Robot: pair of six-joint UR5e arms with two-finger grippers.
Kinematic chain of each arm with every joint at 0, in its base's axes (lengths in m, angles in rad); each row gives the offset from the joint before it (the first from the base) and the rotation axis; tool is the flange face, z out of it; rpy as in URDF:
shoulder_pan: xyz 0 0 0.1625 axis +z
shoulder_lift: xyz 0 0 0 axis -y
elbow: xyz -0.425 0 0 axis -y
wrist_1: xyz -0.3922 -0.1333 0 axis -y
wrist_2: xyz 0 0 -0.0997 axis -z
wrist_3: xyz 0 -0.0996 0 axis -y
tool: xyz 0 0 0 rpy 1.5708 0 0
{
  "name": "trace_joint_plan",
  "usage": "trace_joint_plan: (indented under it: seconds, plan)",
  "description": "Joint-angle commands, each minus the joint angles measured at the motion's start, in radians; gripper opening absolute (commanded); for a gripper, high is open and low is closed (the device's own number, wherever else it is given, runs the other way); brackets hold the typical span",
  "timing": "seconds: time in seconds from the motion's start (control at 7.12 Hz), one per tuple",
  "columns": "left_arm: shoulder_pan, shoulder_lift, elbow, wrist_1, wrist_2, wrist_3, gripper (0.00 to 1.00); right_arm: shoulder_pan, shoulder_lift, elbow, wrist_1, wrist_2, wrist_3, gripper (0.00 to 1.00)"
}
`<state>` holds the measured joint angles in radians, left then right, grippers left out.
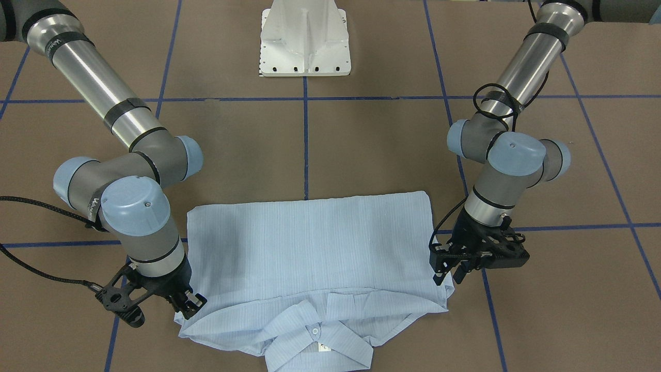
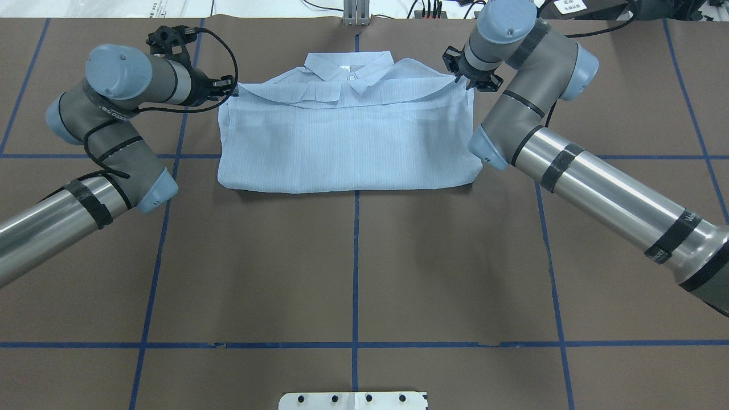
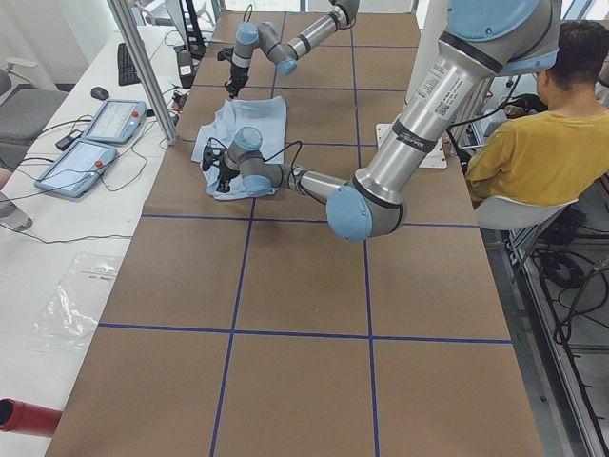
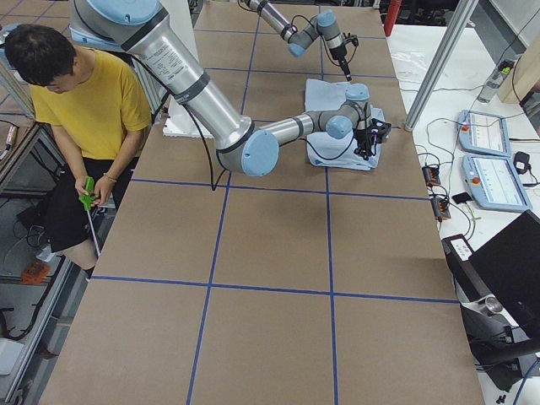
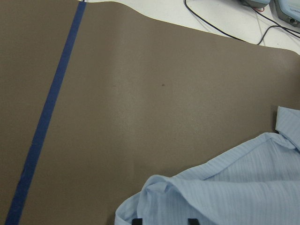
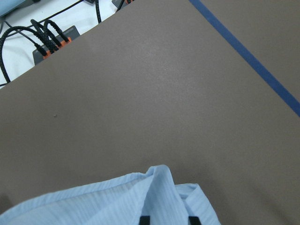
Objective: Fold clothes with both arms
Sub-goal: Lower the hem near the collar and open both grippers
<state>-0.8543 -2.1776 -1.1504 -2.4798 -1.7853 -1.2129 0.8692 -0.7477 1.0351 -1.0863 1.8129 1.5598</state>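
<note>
The black two-finger left gripper (image 1: 448, 273) sits at one shoulder corner of the thin, light blue striped button-up shirt (image 2: 347, 142). Its jaws are a little apart, with a bump of cloth between them. The shirt lies folded on the brown table (image 2: 353, 273), collar far from the robot. The black right gripper (image 1: 192, 305) sits at the other shoulder corner, jaws closer together around cloth.
</note>
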Motion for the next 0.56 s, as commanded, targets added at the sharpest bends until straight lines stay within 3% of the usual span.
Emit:
trace_joint_plan:
  seconds: [0.0,0.14,0.42]
  plan:
    - [-0.002,0.068,-0.081,-0.047,-0.005,-0.002,0.54,-0.024,-0.116,0.212,-0.023,0.029,0.047,1.0]
    - [-0.002,0.068,-0.081,-0.048,-0.003,-0.002,0.54,-0.071,-0.23,0.341,-0.011,0.032,0.107,1.0]
    - [-0.002,0.07,-0.081,-0.048,-0.003,-0.002,0.54,-0.143,-0.335,0.466,-0.011,0.022,0.17,1.0]
